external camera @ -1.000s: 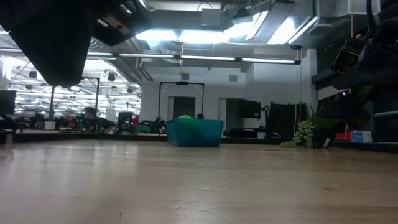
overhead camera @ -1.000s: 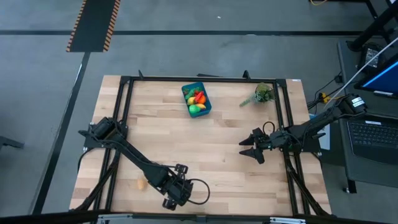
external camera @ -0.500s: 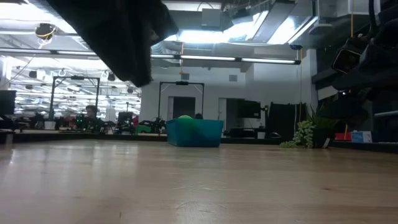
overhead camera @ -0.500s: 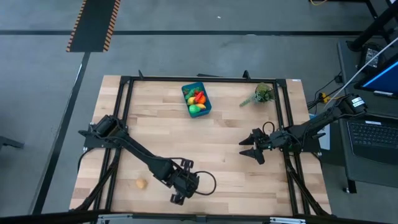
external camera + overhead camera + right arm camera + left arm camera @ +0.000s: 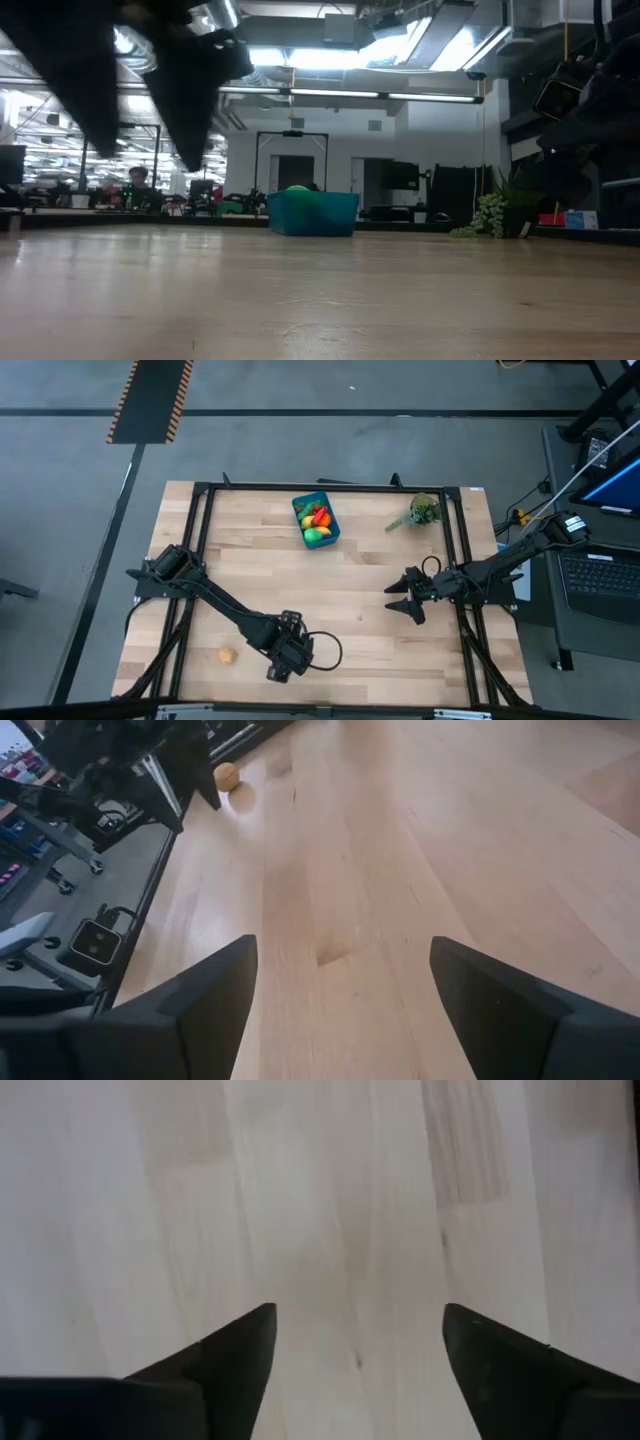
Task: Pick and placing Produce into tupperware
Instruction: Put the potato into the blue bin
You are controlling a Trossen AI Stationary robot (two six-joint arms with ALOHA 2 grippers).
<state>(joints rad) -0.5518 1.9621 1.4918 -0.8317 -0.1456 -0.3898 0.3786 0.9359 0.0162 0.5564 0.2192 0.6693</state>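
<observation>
The teal tupperware (image 5: 316, 520) stands at the table's far middle, holding several toy produce pieces, among them a red, a yellow and a green one; it also shows in the low view (image 5: 313, 213). One small orange round toy (image 5: 227, 656) lies on the wood near the front left, and shows in the right wrist view (image 5: 228, 775). My left gripper (image 5: 277, 668) hangs open and empty above bare wood, to the right of that toy (image 5: 360, 1330). My right gripper (image 5: 398, 603) is open and empty at the table's right middle (image 5: 345, 960).
A leafy green plant sprig (image 5: 422, 512) lies at the far right, also seen in the low view (image 5: 490, 215). A black frame (image 5: 330, 487) runs around the table. Bare wood lies between the two grippers and in front of the tub.
My left gripper has swung a little toward the table's right edge, away from the orange toy, then come back slightly, turning as it went. The orange toy, the tub and my right gripper have stayed where they were.
</observation>
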